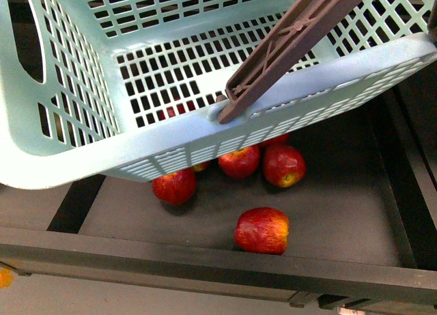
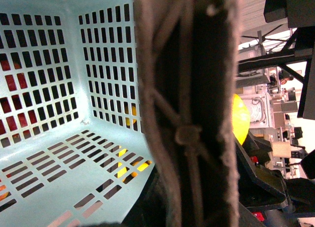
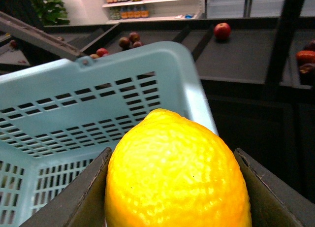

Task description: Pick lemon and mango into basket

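The light teal basket [image 1: 82, 151] hangs tilted and fills the top of the front view, with its brown handle [image 1: 287, 42] across it. Neither gripper shows in the front view. My left gripper [image 2: 197, 212] is shut on the basket's handle [image 2: 189, 104], which blurs close to the camera, and the basket's inside [image 2: 54, 153] looks empty. My right gripper [image 3: 174, 187] is shut on the bright yellow lemon [image 3: 177, 173], held just outside the basket's rim [image 3: 113, 64]. The lemon also shows in the left wrist view [image 2: 239, 117]. The mango is not clearly in view.
Several red apples [image 1: 262, 230] lie in a dark shelf tray [image 1: 355, 212] under the basket, behind a raised front lip [image 1: 205, 260]. Yellow-orange patches [image 2: 129, 168] show through the basket's slots. Dark shelves with a red fruit [image 3: 222, 30] and an upright post [image 3: 283, 40] stand beyond.
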